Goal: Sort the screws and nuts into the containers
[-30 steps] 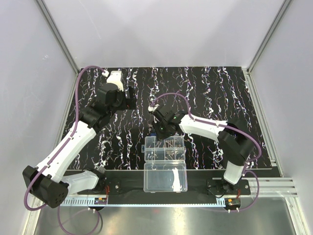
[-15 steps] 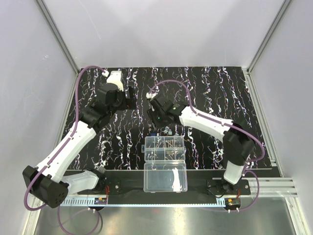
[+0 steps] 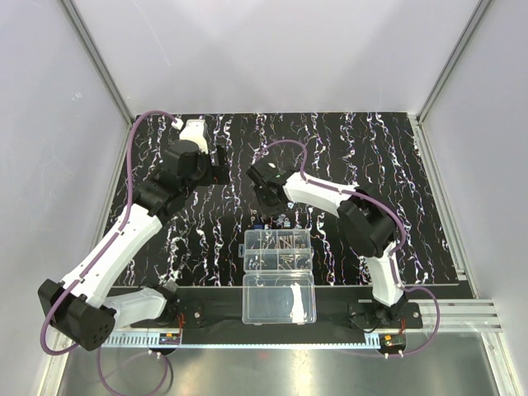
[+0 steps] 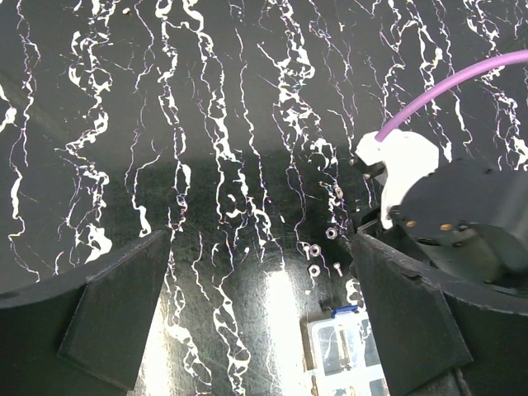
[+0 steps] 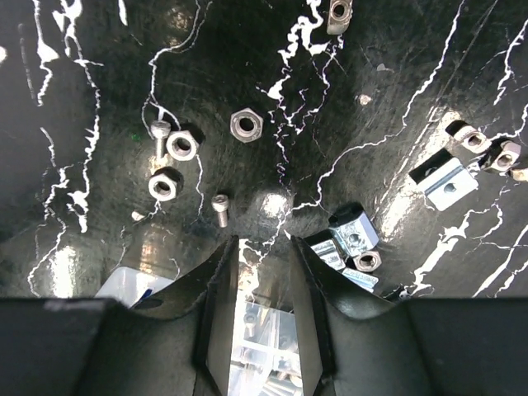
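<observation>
Three loose nuts (image 5: 246, 124) (image 5: 181, 145) (image 5: 162, 185) and two screws (image 5: 219, 206) (image 5: 157, 132) lie on the black streaked mat just ahead of my right gripper (image 5: 262, 247). Its jaws stand open with nothing between them. It hovers just past the far edge of the containers (image 3: 246, 252), whose compartments with screws inside show between the right fingers (image 5: 216, 305). My left gripper (image 4: 260, 247) is wide open and empty, high over the mat at the far left (image 3: 221, 161). It looks down on the same nuts (image 4: 315, 250) and the box corner (image 4: 342, 346).
Square slotted metal blocks (image 5: 355, 231) (image 5: 450, 181) and a small hex nut (image 5: 367, 261) lie right of the right fingers. The clear undivided lid half (image 3: 279, 299) lies nearer the arm bases. The right arm's wrist (image 4: 462, 223) fills the right side of the left wrist view.
My right gripper has drawn back from over the box's far compartments towards the far side, over the loose pieces, and its jaws have opened. The left arm has not moved.
</observation>
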`<state>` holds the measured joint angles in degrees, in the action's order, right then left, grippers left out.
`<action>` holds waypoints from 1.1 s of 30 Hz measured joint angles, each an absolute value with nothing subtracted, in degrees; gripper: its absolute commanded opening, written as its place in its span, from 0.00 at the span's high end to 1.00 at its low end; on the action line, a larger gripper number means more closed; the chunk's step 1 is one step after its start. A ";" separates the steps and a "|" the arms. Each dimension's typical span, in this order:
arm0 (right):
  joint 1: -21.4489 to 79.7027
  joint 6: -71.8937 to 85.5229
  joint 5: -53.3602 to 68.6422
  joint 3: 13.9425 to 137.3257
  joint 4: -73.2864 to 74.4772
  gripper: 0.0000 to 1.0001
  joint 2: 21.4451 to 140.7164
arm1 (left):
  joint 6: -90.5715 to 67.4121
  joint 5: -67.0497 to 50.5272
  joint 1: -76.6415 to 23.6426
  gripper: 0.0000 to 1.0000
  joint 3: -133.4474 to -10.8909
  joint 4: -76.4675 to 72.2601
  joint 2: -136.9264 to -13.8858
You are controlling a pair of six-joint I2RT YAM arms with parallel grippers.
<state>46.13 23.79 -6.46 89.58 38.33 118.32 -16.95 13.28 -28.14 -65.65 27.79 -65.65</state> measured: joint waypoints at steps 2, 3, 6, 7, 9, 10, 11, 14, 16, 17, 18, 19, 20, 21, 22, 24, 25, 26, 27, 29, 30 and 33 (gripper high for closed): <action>46.13 23.77 -6.37 89.89 38.61 0.61 118.89 | -16.95 13.43 -28.14 0.01 -65.65 27.79 -65.65; 46.13 23.77 -6.31 90.06 38.63 0.61 118.93 | -16.95 13.50 -28.14 0.01 -65.65 27.79 -65.65; 46.13 23.77 -5.80 90.56 38.35 0.61 118.93 | -16.95 13.56 -28.14 0.01 -65.65 27.79 -65.65; 46.13 23.77 -5.50 90.72 38.30 0.61 118.93 | -16.95 13.56 -28.14 0.01 -65.65 27.79 -65.65; 46.13 23.77 -4.95 90.76 38.04 0.60 118.93 | -16.95 13.56 -28.14 0.01 -65.65 27.79 -65.65; 46.13 23.75 -4.82 90.76 37.95 0.60 118.96 | -16.95 13.56 -28.16 0.01 -65.65 27.79 -65.65; 46.13 23.75 -4.78 90.76 37.85 0.60 119.00 | -16.95 13.56 -28.16 0.01 -65.65 27.79 -65.65; 46.13 23.75 -3.99 90.83 37.50 0.60 119.13 | -16.95 13.58 -28.32 0.01 -65.65 27.79 -65.63; 46.13 23.75 -3.95 91.50 37.67 0.60 119.72 | -16.95 13.58 -28.51 0.01 -65.65 27.79 -65.60; 46.13 23.75 -4.01 91.98 37.65 0.60 120.11 | -16.95 13.58 -28.58 0.01 -65.65 27.79 -65.60; 46.13 23.75 -4.12 92.58 37.67 0.61 120.70 | -16.95 13.58 -28.64 0.01 -65.65 27.79 -65.60; 46.13 23.75 -4.49 93.12 37.82 0.61 121.30 | -16.95 13.58 -28.67 0.01 -65.65 27.79 -65.60; 46.13 23.75 -4.95 93.56 37.95 0.62 121.82 | -16.95 13.61 -28.69 0.01 -65.65 27.79 -65.60; 46.13 23.75 -5.23 93.78 38.11 0.62 122.21 | -16.95 13.65 -28.69 0.01 -65.65 27.79 -65.60; 46.13 23.75 -5.54 94.17 38.70 0.63 122.67 | -16.95 13.74 -28.69 0.01 -65.65 27.79 -65.60; 46.13 23.77 -6.17 94.59 39.38 0.63 123.44 | -16.95 13.80 -28.69 0.01 -65.65 27.79 -65.60; 46.13 23.81 -6.55 94.61 39.77 0.63 123.63 | -16.95 13.80 -28.69 0.01 -65.65 27.79 -65.60; 46.13 23.86 -6.74 94.61 40.27 0.63 123.72 | -16.95 13.78 -28.69 0.01 -65.65 27.79 -65.60; 46.13 23.90 -6.94 94.59 40.64 0.64 123.72 | -16.95 13.80 -28.69 0.01 -65.65 27.79 -65.60; 46.13 24.16 -7.14 94.59 40.84 0.65 123.72 | -16.95 13.78 -28.69 0.01 -65.65 27.79 -65.60; 46.13 24.29 -7.14 94.56 40.86 0.65 123.72 | -16.95 13.78 -28.69 0.01 -65.65 27.79 -65.60; 46.15 24.56 -7.05 94.50 40.86 0.66 123.72 | -16.95 13.80 -28.69 0.01 -65.65 27.79 -65.60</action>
<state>46.15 24.56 -7.05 94.50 40.86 123.72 -16.95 13.80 -28.69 -65.65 27.79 -65.60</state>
